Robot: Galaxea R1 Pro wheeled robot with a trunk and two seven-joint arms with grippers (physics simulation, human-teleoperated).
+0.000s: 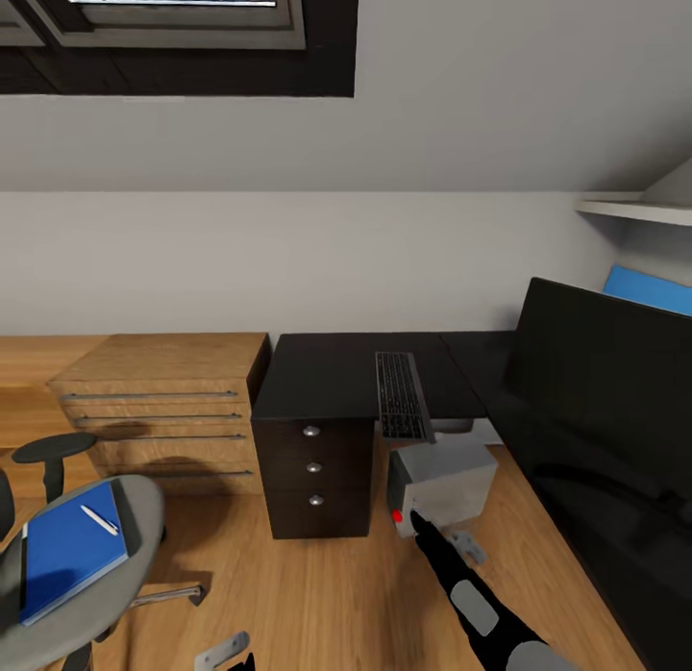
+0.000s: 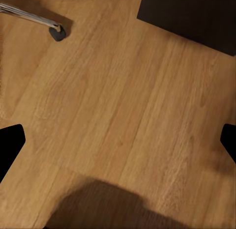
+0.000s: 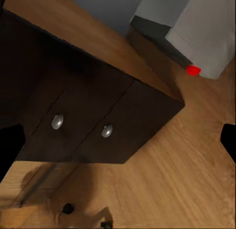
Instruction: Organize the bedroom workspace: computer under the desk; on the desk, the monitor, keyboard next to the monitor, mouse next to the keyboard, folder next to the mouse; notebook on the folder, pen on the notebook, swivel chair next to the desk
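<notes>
No readable text or brand marks anywhere; the only marking is the red dot on the computer [image 1: 444,481], front lower corner.

Right arm [image 1: 471,594] reaches forward and down from the head view's lower right toward the computer's red-dot corner. Right pincer [image 3: 118,140]: fingers at the two edges of the wrist view, spread wide, nothing between them. It looks at the drawer unit [image 3: 93,111] with its silver knobs and at the computer's corner beyond.

Left pincer [image 2: 118,140]: fingers likewise far apart, released, over bare wood floor [image 2: 123,106], with one castor [image 2: 58,32] of the chair base in view.

Computer sits on the floor under the bench [image 1: 327,373], just right of the drawer unit. Keyboard [image 1: 402,394] lies on the bench near its right edge, front end overhanging. Monitor [image 1: 596,411] at the right, screen dark.

Swivel chair [image 1: 144,517] lower left, apart from the bench. Blue folder [image 1: 67,551] on its seat, white pen [image 1: 98,519] lying on the folder. Light-wood drawer chest [image 1: 163,402] left of the bench.
</notes>
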